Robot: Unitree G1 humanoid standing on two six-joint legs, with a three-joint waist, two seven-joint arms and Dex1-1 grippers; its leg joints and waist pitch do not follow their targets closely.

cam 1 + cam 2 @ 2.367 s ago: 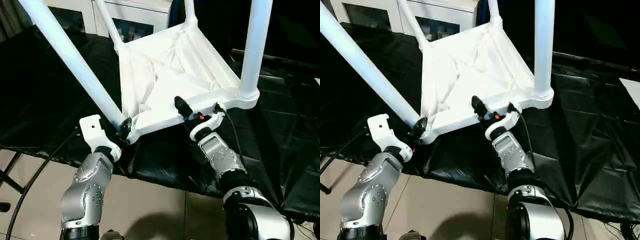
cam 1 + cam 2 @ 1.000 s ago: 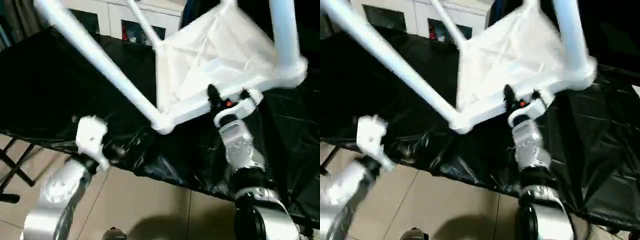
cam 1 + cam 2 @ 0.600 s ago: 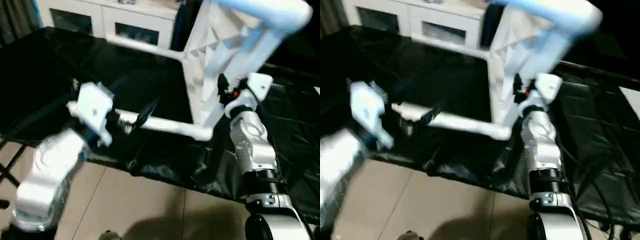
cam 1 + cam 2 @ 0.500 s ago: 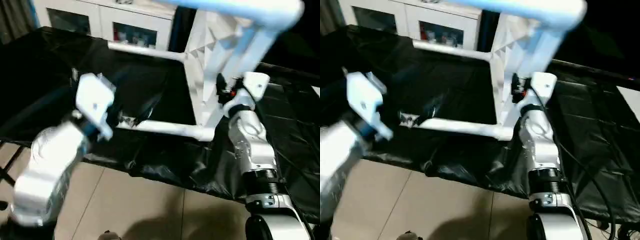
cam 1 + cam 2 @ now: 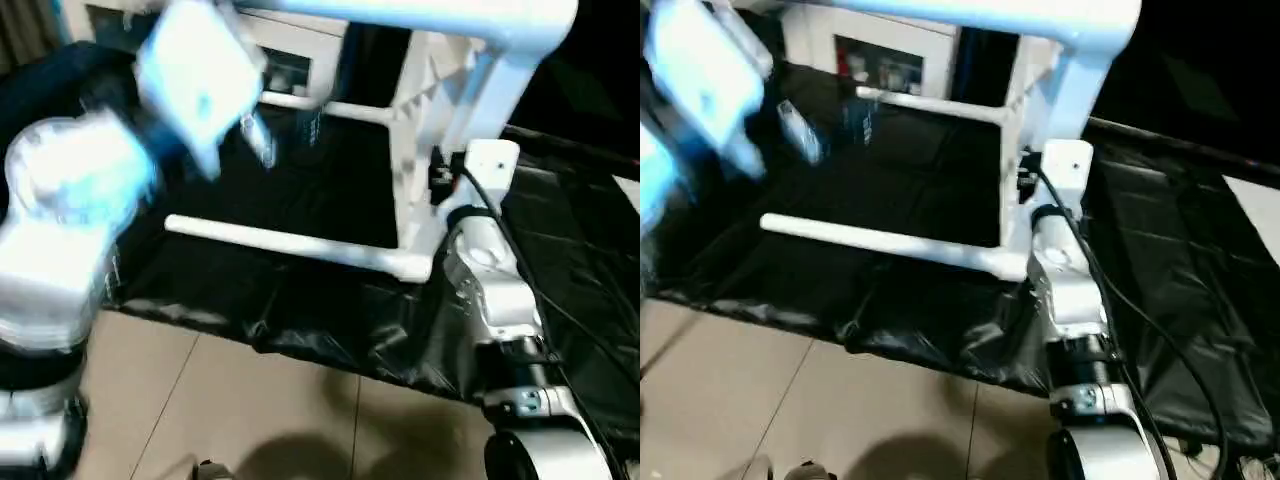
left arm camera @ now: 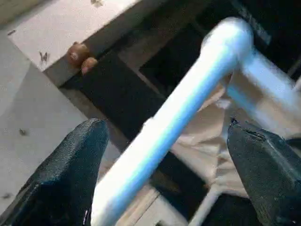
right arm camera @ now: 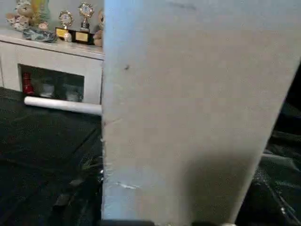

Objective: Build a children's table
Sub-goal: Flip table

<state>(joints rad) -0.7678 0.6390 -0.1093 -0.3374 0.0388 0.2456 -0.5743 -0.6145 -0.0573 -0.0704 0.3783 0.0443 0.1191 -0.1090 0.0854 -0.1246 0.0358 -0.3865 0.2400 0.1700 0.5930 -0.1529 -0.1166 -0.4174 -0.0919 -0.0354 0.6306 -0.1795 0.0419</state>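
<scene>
The white children's table (image 5: 425,110) stands tipped on its side on the black-covered bench, its legs pointing to my left. One leg (image 5: 400,15) runs across the top of the head view. A lower leg (image 5: 290,243) lies just above the black cover, and a far leg (image 5: 340,108) shows behind. My right gripper (image 5: 438,180) is shut on the table top's near rim (image 7: 188,108). My left arm (image 5: 190,70) is raised high at the left. My left gripper (image 6: 164,125) is open, its fingers (image 6: 70,169) wide on either side of a white leg (image 6: 188,94), apart from it.
The bench (image 5: 560,260) under a crinkled black cover ends at a near edge above the tiled floor (image 5: 250,400). A white cabinet (image 5: 890,50) with glass doors stands behind it, with trophies (image 7: 75,23) on top. A cable runs along my right forearm (image 5: 490,290).
The table has swung from underside-up onto its side, legs now pointing left. My left gripper left the near leg's base and rose high at the left. My right gripper kept its hold.
</scene>
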